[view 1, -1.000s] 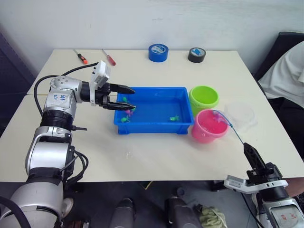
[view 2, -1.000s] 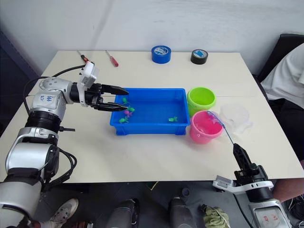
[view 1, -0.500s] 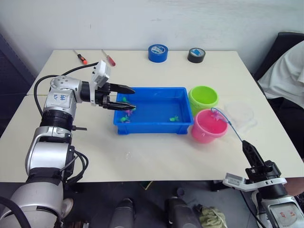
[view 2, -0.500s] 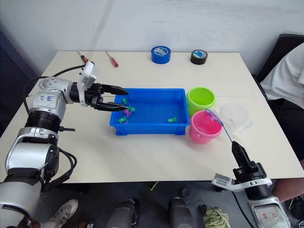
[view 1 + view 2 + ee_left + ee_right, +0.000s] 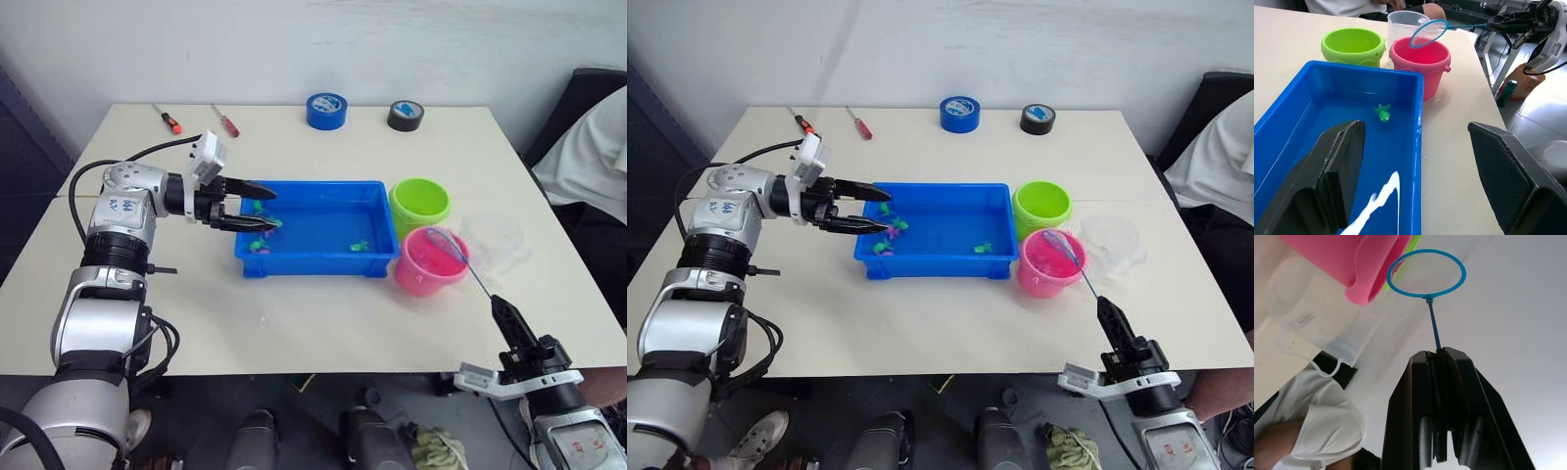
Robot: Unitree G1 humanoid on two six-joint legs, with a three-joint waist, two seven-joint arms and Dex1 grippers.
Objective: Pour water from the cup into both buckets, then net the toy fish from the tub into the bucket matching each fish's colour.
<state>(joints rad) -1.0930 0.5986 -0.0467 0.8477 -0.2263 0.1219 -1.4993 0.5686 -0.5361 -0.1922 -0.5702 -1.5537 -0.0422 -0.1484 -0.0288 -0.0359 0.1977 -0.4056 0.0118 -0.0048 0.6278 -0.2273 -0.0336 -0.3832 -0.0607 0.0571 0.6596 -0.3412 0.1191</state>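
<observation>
Cup [image 5: 498, 238] faint, half behind pink bucket [image 5: 428, 262].

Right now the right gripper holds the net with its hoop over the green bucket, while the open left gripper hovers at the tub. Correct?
Not quite. In the left wrist view the net hoop sits over the pink bucket, not the green one. The rest stands: the right gripper holds the net, and the open left gripper hovers at the tub.

A pale table [image 5: 323, 323] is carrying everything; a blue tub [image 5: 318, 227] is sitting near its middle; a green bucket [image 5: 419, 202] and a pink bucket [image 5: 427, 262] are standing just beside the tub's right end, with a clear cup [image 5: 495, 238] sitting beside them; two screwdrivers [image 5: 168, 117] are lying at the far left; a blue tape roll [image 5: 326, 109] and a black tape roll [image 5: 406, 114] are resting along the far edge.
</observation>
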